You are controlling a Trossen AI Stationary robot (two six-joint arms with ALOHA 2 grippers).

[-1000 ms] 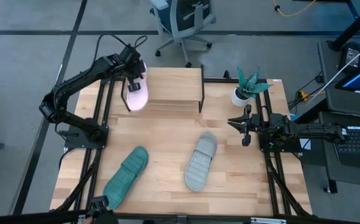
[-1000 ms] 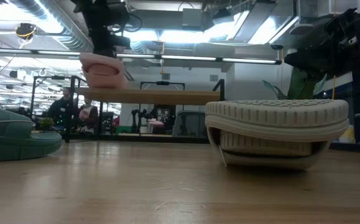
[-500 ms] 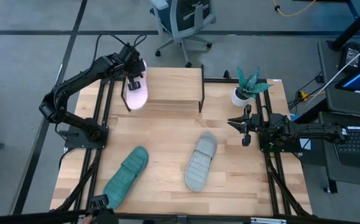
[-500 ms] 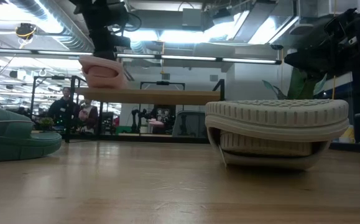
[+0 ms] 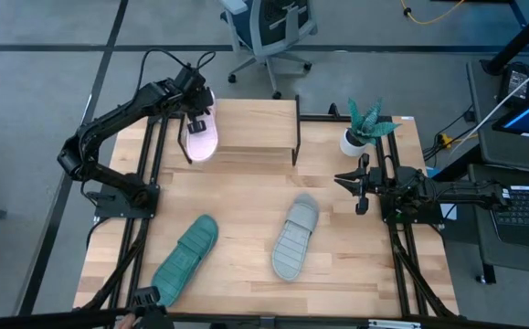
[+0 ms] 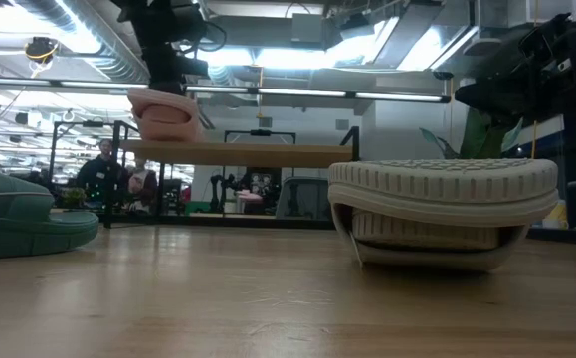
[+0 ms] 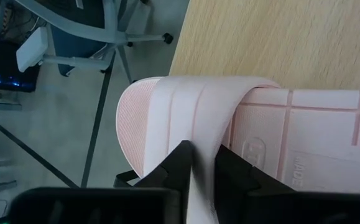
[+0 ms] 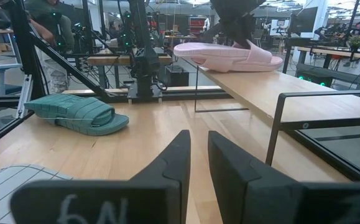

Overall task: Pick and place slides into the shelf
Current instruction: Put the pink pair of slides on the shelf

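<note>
The pale pink slide [image 5: 198, 137] lies on the left end of the shelf [image 5: 255, 123], a wooden plank on thin black legs at the table's far edge. My left gripper [image 5: 195, 117] stands over it, shut on its strap. The grey slide [image 5: 294, 239] and the teal slide [image 5: 185, 259] lie ribbed sole up on the tabletop nearer the front. My right gripper [image 5: 360, 187] waits at the table's right side, level, with a narrow gap between its fingers and nothing in it. My left gripper pinches the pink slide's wide strap [image 7: 203, 143] between its two fingers, at the strap's edge. The fingers [image 7: 181, 163] slant down from above and from the table's far left. The slide lies on the shelf's plank [image 6: 268, 152], roughly level.
A small potted plant [image 5: 363, 128] stands at the far right, beside the shelf's right end. The rest of the shelf's plank, right of the pink slide, is bare. An office chair [image 5: 269, 32] stands on the floor beyond the table.
</note>
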